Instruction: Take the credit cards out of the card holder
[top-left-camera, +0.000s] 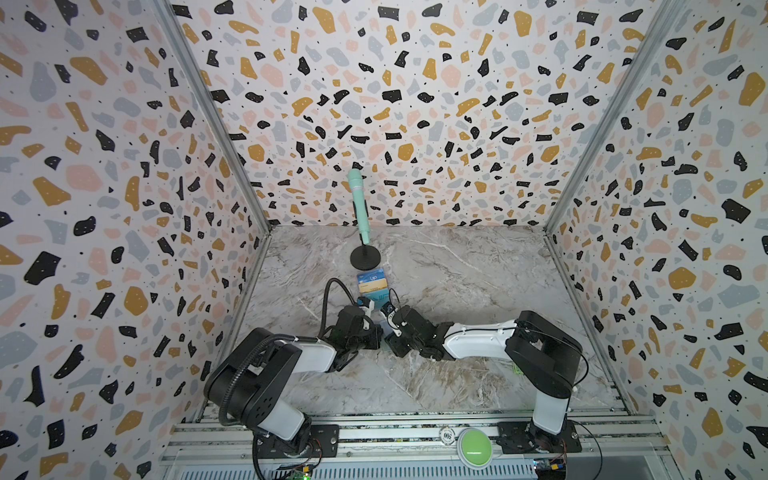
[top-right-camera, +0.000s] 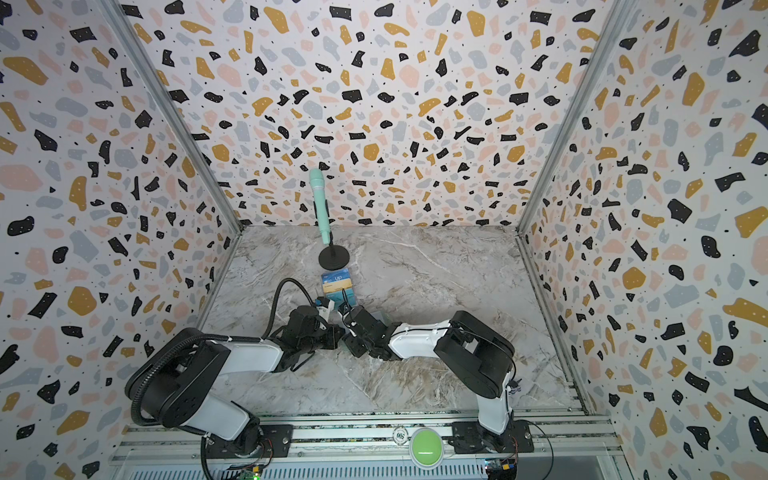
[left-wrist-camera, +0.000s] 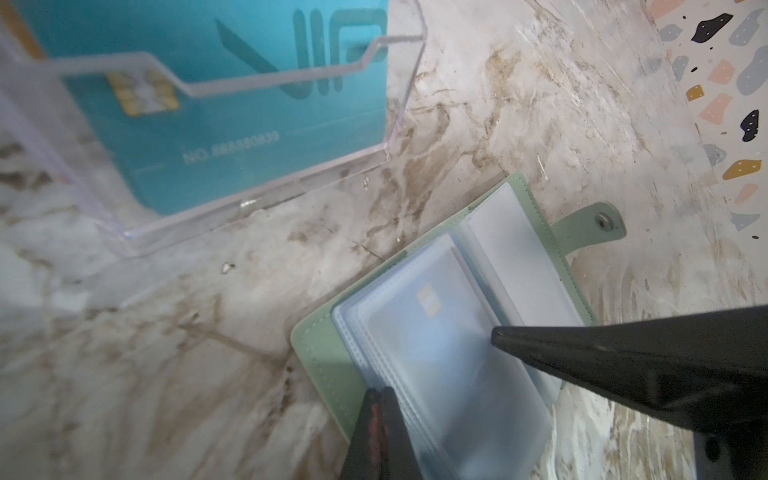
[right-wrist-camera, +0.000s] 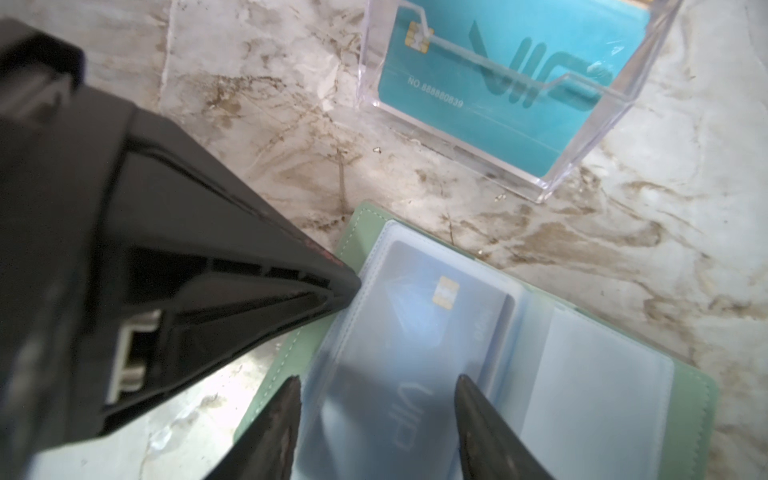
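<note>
Card holder (right-wrist-camera: 698, 424) lies open on the marble tabletop (right-wrist-camera: 249, 124), just beside a clear stand (right-wrist-camera: 557, 183) that holds a teal card (right-wrist-camera: 498, 124). Its snap tab (left-wrist-camera: 590, 226) lies flat on the marble. A blue card (right-wrist-camera: 415, 332) with a gold chip sits inside the top sleeve page. The left fingers (left-wrist-camera: 380, 399) are pressed together, their tip at that page's outer edge. The right fingers (right-wrist-camera: 282, 419) are spread, one at either side of the blue card. Whether they touch the sleeve I cannot tell.
</note>
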